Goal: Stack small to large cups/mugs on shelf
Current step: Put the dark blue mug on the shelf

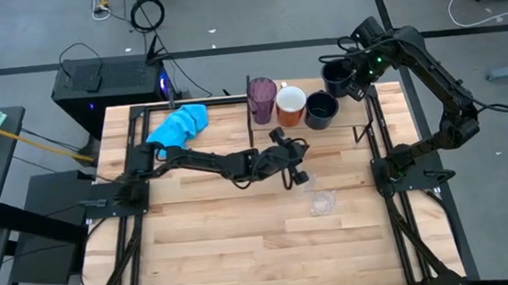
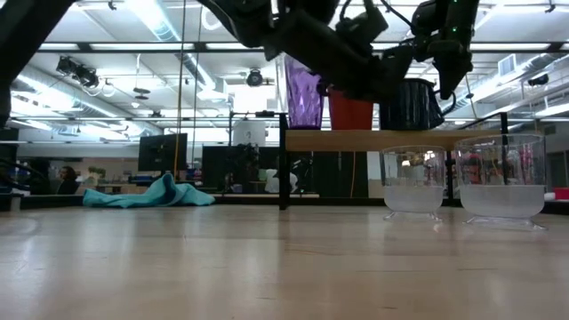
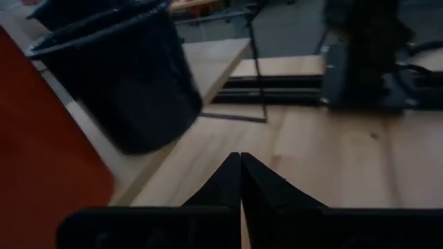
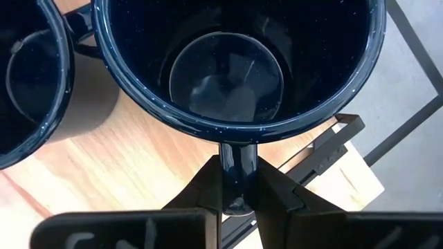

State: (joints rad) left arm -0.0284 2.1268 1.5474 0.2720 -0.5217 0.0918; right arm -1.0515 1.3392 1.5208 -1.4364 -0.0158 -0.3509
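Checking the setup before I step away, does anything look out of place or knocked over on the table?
Nothing is spilled or tipped. The blue cloth lies crumpled by the shelf, and two clear cups sit apart on the tabletop, not yet shelved.

On a raised light-wood shelf (image 2: 373, 139) stand a translucent purple tumbler (image 2: 304, 96), an orange mug (image 2: 350, 113) and a black mug (image 2: 411, 105). Two clear cups (image 2: 412, 184) sit on the tabletop; a blue cloth (image 2: 149, 194) lies behind.

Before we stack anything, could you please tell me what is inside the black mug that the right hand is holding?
Nothing: the black mug, held by its handle in the right hand, shows a bare dark bottom. No part of its inside is covered.
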